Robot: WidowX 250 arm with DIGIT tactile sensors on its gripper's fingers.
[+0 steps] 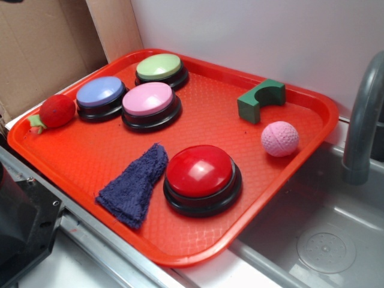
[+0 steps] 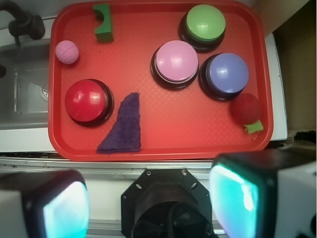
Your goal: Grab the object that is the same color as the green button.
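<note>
The red tray (image 1: 312, 129) hangs partly over the sink (image 1: 336, 240), so a hard push down could tip it. The green button (image 1: 159, 67) sits at the far edge, well apart from the green arch block (image 1: 259, 100). The pink ball (image 1: 279, 138) right beside the block could get bumped and roll. The tool (image 2: 148, 201) is spread wide, holding nothing

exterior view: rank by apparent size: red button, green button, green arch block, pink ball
1. red button, though it sits nearest the camera
2. green button
3. green arch block
4. pink ball
</note>
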